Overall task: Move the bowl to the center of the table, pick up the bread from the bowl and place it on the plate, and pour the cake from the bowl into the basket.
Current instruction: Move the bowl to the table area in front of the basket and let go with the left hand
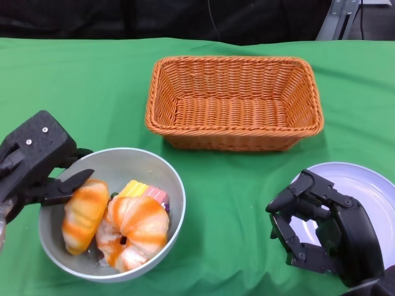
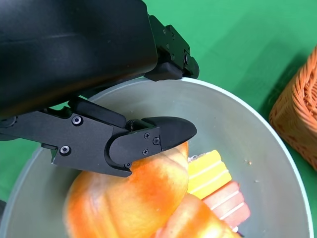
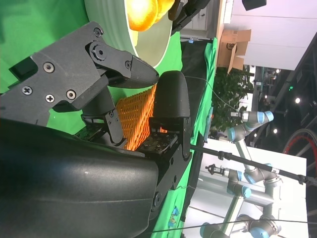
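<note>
At bowl (image 1: 170, 179) rim | left hand (image 1: 37, 163) open near bread (image 1: 84, 215)

We find no writing, label, brand or number that we can read in any view. Beyond the right robot hand (image 3: 148, 99), a cardboard box (image 3: 237, 47) in the background carries a small dark mark, too small for us to make out.

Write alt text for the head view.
The left hand is open at the rim of a grey bowl holding two croissants and a striped cake. An empty wicker basket stands beyond; the right hand hovers over a pale plate.
</note>
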Robot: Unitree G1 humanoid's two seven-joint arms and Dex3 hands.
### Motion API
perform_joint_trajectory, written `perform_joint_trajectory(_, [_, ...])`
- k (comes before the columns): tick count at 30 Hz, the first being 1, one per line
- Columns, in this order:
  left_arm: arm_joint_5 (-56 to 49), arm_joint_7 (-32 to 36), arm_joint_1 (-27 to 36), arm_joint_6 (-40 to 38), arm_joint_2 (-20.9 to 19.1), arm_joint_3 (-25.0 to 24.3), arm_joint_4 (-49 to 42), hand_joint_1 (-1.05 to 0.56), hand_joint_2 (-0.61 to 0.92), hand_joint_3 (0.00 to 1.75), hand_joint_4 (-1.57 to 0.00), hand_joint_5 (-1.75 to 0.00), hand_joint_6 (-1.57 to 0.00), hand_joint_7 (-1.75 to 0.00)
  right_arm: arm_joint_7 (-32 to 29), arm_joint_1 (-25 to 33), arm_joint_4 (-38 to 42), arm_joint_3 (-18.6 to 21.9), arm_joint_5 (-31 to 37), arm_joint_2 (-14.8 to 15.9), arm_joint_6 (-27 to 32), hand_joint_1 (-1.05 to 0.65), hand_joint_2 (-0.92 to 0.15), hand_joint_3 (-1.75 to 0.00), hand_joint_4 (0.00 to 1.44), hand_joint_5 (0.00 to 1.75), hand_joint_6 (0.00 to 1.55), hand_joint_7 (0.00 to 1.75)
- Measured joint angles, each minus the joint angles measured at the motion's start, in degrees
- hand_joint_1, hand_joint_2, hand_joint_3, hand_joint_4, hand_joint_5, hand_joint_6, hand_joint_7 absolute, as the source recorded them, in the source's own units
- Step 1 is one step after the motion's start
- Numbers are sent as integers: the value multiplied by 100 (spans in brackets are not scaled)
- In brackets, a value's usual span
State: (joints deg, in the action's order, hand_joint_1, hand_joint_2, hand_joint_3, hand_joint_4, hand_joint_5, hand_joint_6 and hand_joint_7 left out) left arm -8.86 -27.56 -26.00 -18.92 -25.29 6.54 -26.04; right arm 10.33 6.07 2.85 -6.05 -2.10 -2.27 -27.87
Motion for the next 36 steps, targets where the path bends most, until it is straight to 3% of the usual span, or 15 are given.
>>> perform_joint_trajectory(19, [28,348,-13,-7,225,-22,4,-54,92,60,-56,-3,-33,-1,-22,2,0,-79,27,-55,0,-15,-56,-95,71,162,64,132])
perform_joint_trajectory(36, [68,726,-24,-213,771,-133,268,-54,92,58,-63,-4,-39,-3,-26,13,5,-128,27,-81,-3,-15,-54,-99,71,162,64,133])
